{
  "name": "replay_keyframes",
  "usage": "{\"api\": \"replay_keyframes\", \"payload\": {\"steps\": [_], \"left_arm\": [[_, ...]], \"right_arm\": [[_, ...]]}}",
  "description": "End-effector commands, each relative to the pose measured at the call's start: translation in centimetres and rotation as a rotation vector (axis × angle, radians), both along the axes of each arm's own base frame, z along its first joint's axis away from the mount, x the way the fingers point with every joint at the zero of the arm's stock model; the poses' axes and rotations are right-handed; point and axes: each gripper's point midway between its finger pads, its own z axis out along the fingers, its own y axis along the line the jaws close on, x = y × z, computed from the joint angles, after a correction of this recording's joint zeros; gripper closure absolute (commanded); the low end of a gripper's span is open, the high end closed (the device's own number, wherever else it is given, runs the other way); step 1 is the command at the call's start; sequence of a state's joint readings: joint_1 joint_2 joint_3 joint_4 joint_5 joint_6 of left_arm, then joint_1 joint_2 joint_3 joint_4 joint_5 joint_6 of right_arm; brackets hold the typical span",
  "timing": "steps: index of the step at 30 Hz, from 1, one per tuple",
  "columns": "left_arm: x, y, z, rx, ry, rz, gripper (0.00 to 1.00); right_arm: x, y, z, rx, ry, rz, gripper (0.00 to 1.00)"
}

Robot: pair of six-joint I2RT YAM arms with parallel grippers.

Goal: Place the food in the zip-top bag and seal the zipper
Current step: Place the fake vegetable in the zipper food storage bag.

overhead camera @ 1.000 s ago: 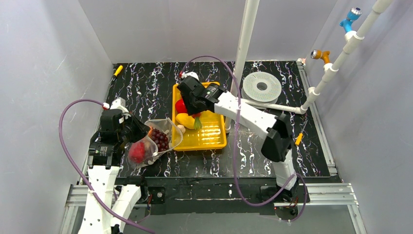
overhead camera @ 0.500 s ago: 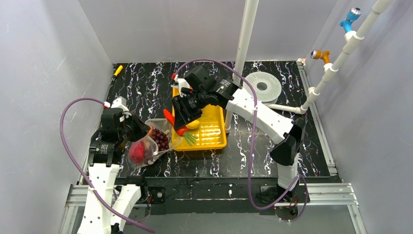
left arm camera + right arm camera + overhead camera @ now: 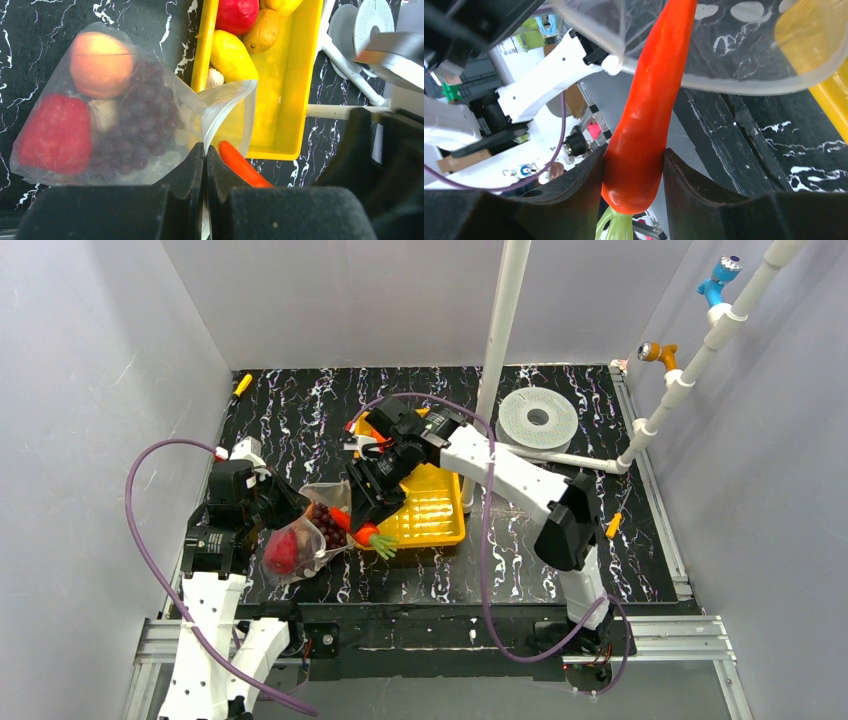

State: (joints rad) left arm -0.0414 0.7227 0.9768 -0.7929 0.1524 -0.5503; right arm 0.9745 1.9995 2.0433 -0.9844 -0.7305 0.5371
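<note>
The clear zip-top bag (image 3: 300,540) lies left of the yellow tray (image 3: 440,525). It holds a red fruit (image 3: 52,132), a peach-coloured one (image 3: 100,62), purple grapes (image 3: 142,120) and a pale bulb (image 3: 105,112). My left gripper (image 3: 205,155) is shut on the bag's mouth edge, so the zipper (image 3: 210,120) stands open. My right gripper (image 3: 634,175) is shut on an orange-red carrot (image 3: 649,125) near its green top. The carrot's tip (image 3: 227,150) reaches into the mouth. More food stays in the tray: a red fruit (image 3: 237,14), a tan potato (image 3: 262,31) and a yellow fruit (image 3: 232,57).
A white vertical pole (image 3: 505,340) rises behind the tray. A grey-white disc (image 3: 538,418) lies at the back right, with white pipework (image 3: 690,370) along the right side. Purple cables loop off both arms. Grey walls enclose the black marbled table (image 3: 300,420).
My right gripper has carried the carrot from the tray leftward and up to the bag's mouth. The left gripper and the bag have stayed put.
</note>
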Motion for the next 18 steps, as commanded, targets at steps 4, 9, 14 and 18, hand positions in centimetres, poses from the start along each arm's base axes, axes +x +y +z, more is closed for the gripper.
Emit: {"api": "replay_keyframes", "payload": {"steps": [4, 9, 14, 18], "left_arm": [[-0.3, -0.7, 1.8, -0.030, -0.044, -0.032, 1.00], [-0.8, -1.2, 1.8, -0.063, -0.038, -0.040, 1.00], [-1.1, -1.6, 1.8, -0.088, -0.037, -0.042, 1.00], [-1.3, -1.6, 2.0, -0.092, -0.038, -0.041, 1.00]], "right_arm": [[2.0, 4.5, -1.0, 0.026, 0.163, -0.077, 0.99], [3.9, 6.6, -2.0, 0.057, 0.195, -0.132, 0.99], [5.9, 7.6, -3.8, 0.061, 0.186, -0.210, 0.99], [7.3, 8.2, -4.5, 0.092, 0.130, -0.275, 0.99]]}}
